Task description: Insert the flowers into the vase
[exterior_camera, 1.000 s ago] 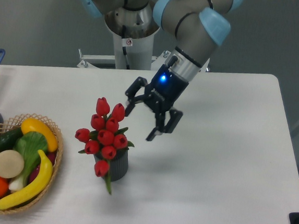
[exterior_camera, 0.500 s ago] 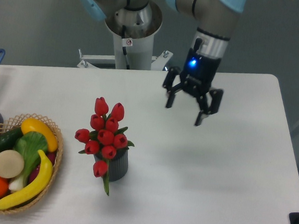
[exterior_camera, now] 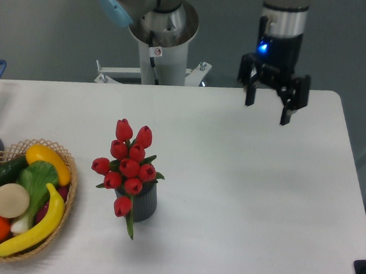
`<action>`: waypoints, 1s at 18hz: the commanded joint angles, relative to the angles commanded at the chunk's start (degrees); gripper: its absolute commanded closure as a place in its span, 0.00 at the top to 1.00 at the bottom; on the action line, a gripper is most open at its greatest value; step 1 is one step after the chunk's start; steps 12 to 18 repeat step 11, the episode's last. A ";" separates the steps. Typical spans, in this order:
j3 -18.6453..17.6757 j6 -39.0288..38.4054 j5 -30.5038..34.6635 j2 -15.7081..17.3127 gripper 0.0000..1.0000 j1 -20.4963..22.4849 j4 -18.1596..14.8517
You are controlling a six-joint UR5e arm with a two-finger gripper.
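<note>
1. Since a second ago: claw [exterior_camera: 268, 106] gone from just beside the flowers [exterior_camera: 129, 161] up and away toward two o'clock, now well apart from them over the far edge of the bench [exterior_camera: 261, 201]; bouquet and vase [exterior_camera: 144, 201] unmoved throughout.
2. Claw state: fingers spread wide, nothing between them, pointing down.
3. Flowers: standing in the vase near the bench's left-centre, red heads bunched above the rim, one bud and a green leaf drooping down the front toward six o'clock.
4. Vase: upright on the bench, just to the three o'clock side of the wicker basket [exterior_camera: 65, 159] of toy produce, apart from it.
5. Judged stage: insertion apparently done; only retreat left.
6. Retreat well done: lift kept high and clear, no sweep back over the blooms, no brushing of the drooping bud, which could tip a narrow vase.
7. If reseating proves needed: approach from above, pinch low on the stems rather than the heads, push straight down.
</note>
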 joint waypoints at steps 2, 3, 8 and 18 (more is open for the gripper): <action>1.24 5.36 -0.09 0.09 1.00 3.33 -4.06; 1.25 7.21 -0.09 0.17 1.00 3.78 -4.68; -1.82 8.99 2.36 1.58 1.00 4.75 -4.51; -2.01 9.34 3.08 1.67 1.00 4.93 -4.51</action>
